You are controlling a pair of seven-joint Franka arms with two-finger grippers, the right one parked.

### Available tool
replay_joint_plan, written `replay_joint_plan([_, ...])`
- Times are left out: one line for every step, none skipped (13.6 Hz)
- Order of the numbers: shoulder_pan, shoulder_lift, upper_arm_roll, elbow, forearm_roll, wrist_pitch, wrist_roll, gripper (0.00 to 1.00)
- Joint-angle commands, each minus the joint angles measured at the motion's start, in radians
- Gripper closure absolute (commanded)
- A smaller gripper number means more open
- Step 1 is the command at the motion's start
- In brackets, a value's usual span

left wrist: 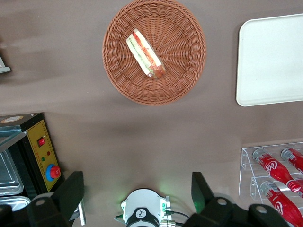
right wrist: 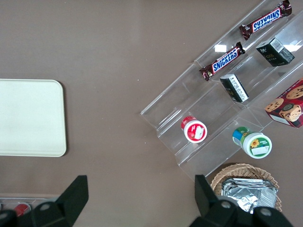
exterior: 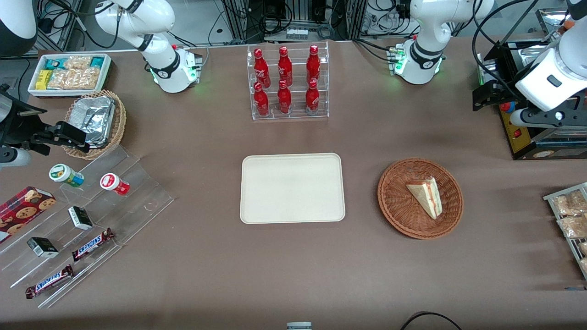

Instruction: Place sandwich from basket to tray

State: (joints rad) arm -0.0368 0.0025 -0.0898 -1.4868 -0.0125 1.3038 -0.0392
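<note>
**Sandwich in wicker basket, tray bare**

The sandwich [exterior: 426,196] lies in the reddish-brown basket [exterior: 395,200], beside the cream tray [exterior: 292,188], which holds nothing. A clear rack of red bottles [exterior: 287,82] stands farther from the front camera. The gripper [left wrist: 137,194] hangs high above the table, fingers wide apart, holding nothing.

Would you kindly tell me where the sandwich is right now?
The sandwich lies in the basket, beside the tray toward the working arm's end; the open hand hovers apart.
</note>
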Motion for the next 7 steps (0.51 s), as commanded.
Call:
replay_joint_plan([0.006,-0.004,-0.011,-0.001,0.017,-0.004,0.001,0.0])
replay_joint_plan([0.006,-0.004,-0.011,-0.001,0.017,-0.003,0.002,0.0])
replay_joint_plan([0.006,-0.003,-0.011,-0.001,0.017,0.0,0.004,0.0])
replay_joint_plan([0.006,0.005,-0.011,0.0,0.02,0.009,0.005,0.0])
replay_joint_plan([0.006,0.01,-0.011,0.002,0.031,0.012,0.005,0.0])
replay_joint_plan([0.005,0.01,-0.013,0.0,0.046,0.015,0.004,0.0])
replay_joint_plan([0.006,0.01,-0.013,-0.003,0.046,0.029,0.005,0.0])
